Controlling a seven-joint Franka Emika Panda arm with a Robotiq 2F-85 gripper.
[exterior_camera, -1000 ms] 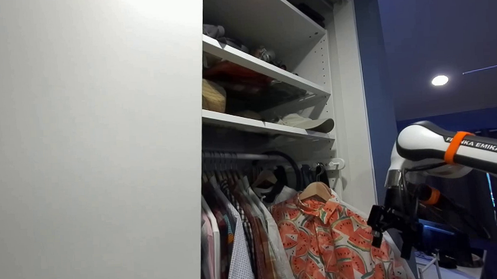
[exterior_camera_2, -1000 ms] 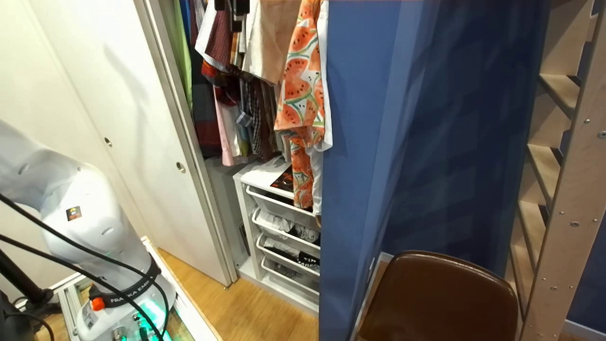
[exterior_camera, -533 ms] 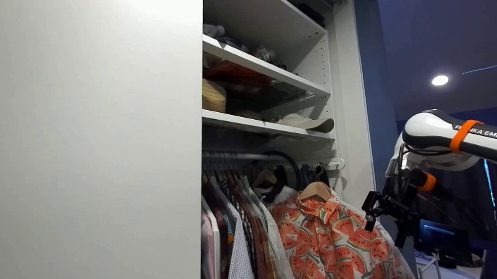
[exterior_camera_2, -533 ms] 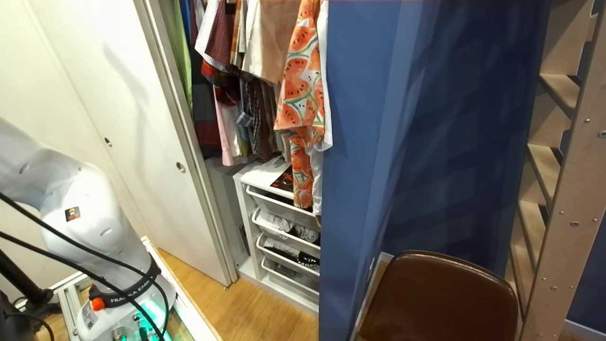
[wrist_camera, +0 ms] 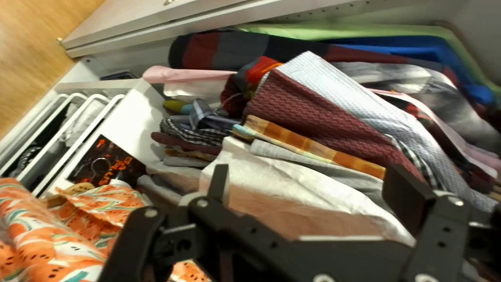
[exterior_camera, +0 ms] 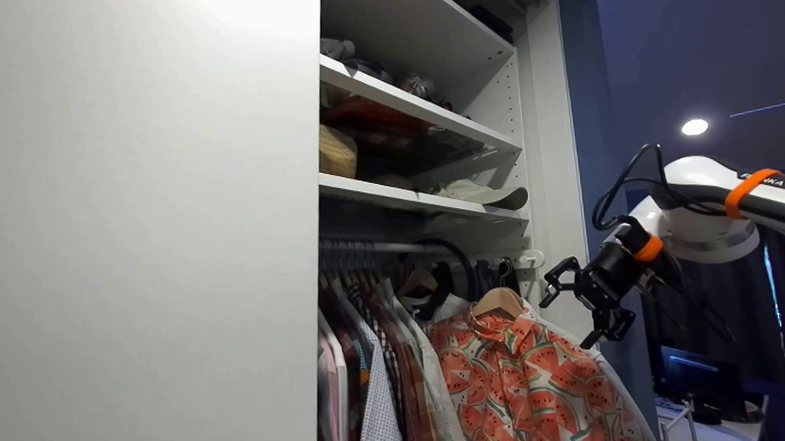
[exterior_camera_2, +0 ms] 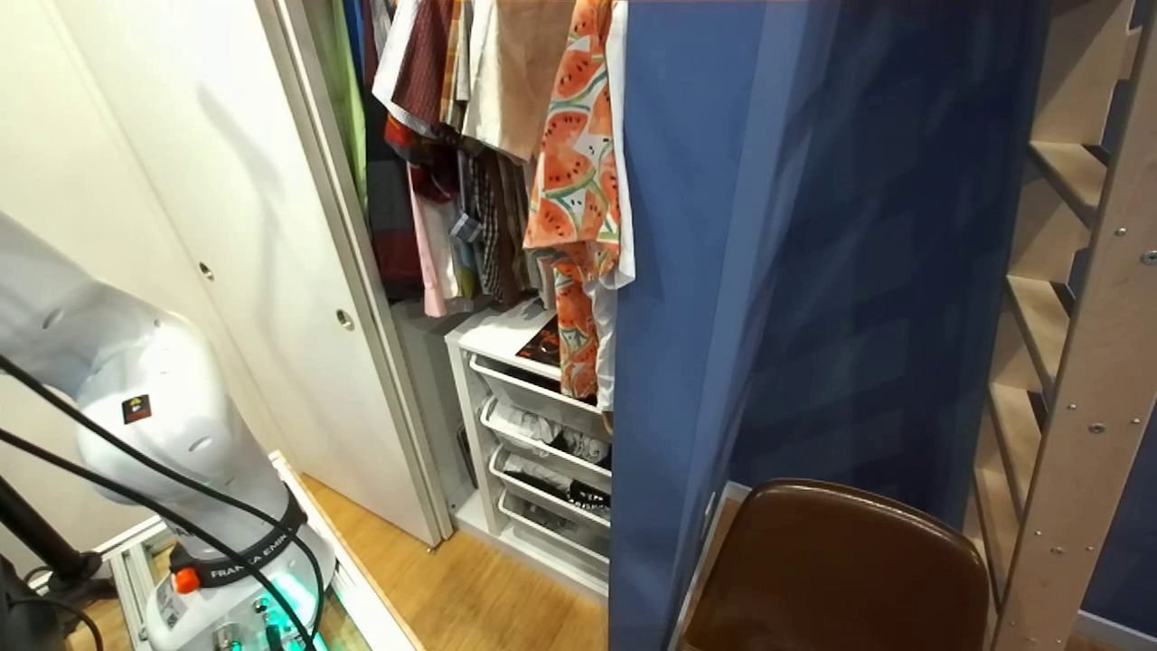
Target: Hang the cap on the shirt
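Note:
The beige cap [exterior_camera: 483,194] lies on the lower white shelf at its right end, its curved brim sticking out past the front edge. It is out of the wrist view. The orange-red and white watermelon shirt [exterior_camera: 522,386] hangs on a wooden hanger below that shelf. The shirt also shows in an exterior view [exterior_camera_2: 574,154] and at the lower left of the wrist view [wrist_camera: 51,243]. My gripper [exterior_camera: 566,325] is open and empty, lower than the cap, in front of the shirt's right shoulder. In the wrist view the gripper's fingers [wrist_camera: 307,176] stand wide apart with hanging garments behind them.
A white sliding door [exterior_camera: 151,229] covers the closet's left part. Several other garments [exterior_camera: 371,352] hang left of the shirt. A straw-coloured hat [exterior_camera: 338,150] sits on the cap's shelf [exterior_camera: 378,189]. A blue wall [exterior_camera_2: 687,271], brown chair [exterior_camera_2: 841,570] and drawer unit [exterior_camera_2: 533,434] stand nearby.
My gripper has risen and tilted from pointing down to pointing more toward the closet. It has left the top of an exterior view. The cap and shirt have not moved.

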